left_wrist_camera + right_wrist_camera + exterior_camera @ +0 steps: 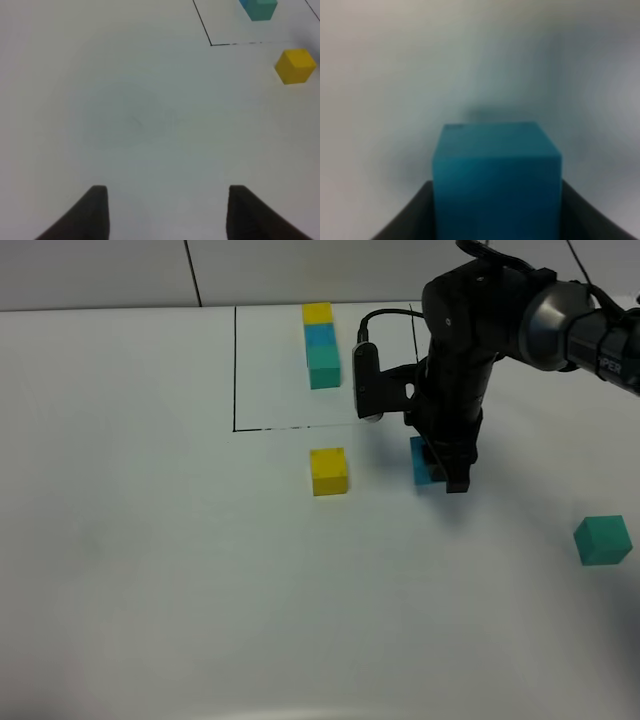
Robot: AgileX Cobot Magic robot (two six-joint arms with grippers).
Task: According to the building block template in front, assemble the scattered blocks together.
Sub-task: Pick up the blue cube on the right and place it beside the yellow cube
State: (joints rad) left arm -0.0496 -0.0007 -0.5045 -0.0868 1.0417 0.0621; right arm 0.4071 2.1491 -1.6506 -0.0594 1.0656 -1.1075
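While the right arm (470, 350) reaches down over the white table (150, 540) from the far right with its wrist near vertical, the step in hand is judged to be the pick of the sky-blue cube (422, 462). The building block template (321, 344) lies at the far side, with yellow farthest and teal-green nearest. The right gripper (440, 475) is clamped on the sky-blue cube, right of the yellow cube (329, 471). The teal-green cube (602, 540) lies well apart, near right. The next move likely calls for seating blue against yellow's right face. The left gripper (167, 215) hangs over bare table, its jaws parted and empty.
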